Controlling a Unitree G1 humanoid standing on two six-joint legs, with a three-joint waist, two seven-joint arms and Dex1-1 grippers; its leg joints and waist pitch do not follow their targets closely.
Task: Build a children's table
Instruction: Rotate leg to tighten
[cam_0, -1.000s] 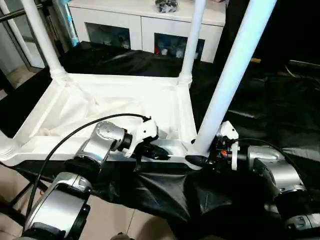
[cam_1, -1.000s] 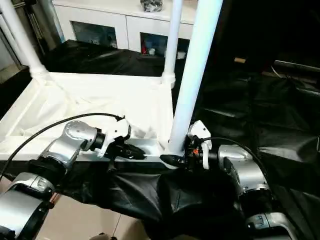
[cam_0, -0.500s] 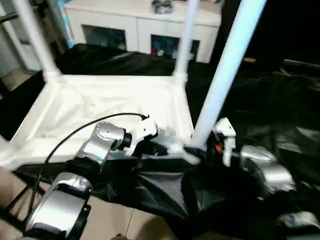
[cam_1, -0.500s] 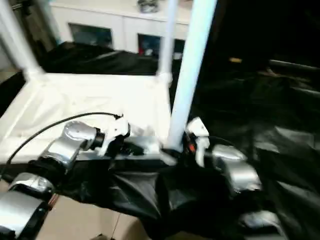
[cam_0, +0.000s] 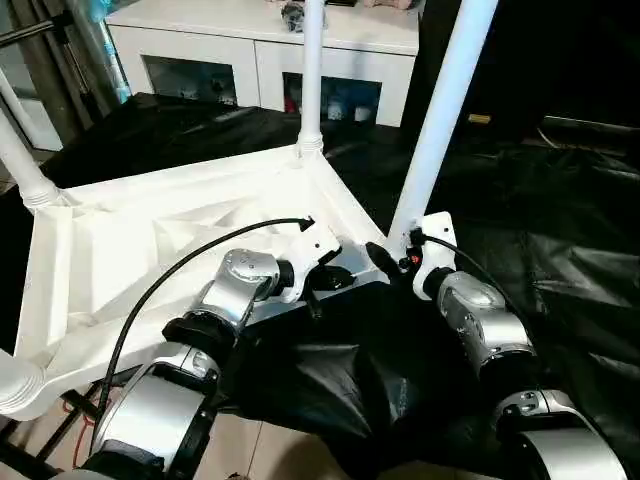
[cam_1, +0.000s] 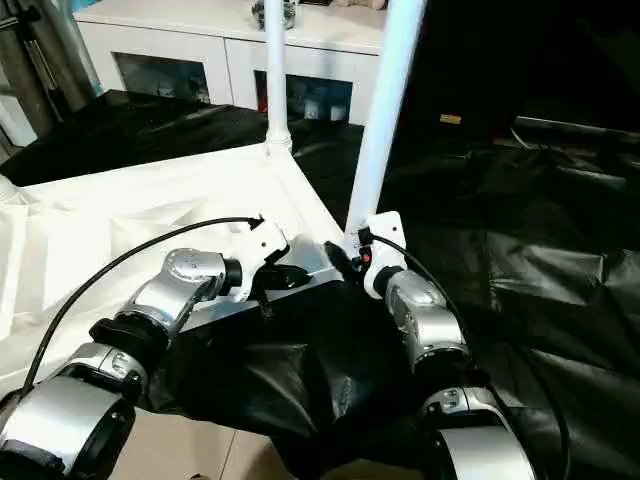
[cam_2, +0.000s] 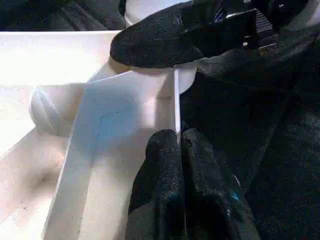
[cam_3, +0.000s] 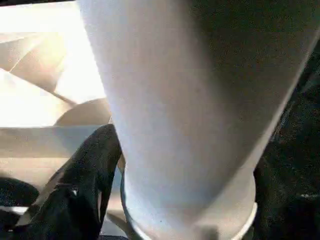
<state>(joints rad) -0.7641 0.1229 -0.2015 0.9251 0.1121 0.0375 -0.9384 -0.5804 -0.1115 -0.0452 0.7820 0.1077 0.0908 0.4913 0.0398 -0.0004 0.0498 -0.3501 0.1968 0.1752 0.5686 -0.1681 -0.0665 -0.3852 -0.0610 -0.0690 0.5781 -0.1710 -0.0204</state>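
1. Black sheeting covers the worktop; white cabinet with glass doors sits along the top of the frame.
2. One tabletop, upside down with ribbed underside up, fills the left half of the head views.
3. Legs: four visible, all standing in corner sockets. Far leg top centre, near-right leg by the claws, one at the left edge, one stub at the bottom left corner.
4. Two claws. Left claw is pinched narrow on the tabletop's thin rim wall, one finger either side, at frame centre.
5. Right claw is at the base of the near-right leg; one black finger lies against the leg's side. Grip on the leg: cannot tell.
6. Versus 1 s ago: tabletop sits rotated in the frame, its near-right corner now pointing up toward centre; far leg shows left of its earlier spot. Part of this may be camera shift. Both claws stay at the same corner.
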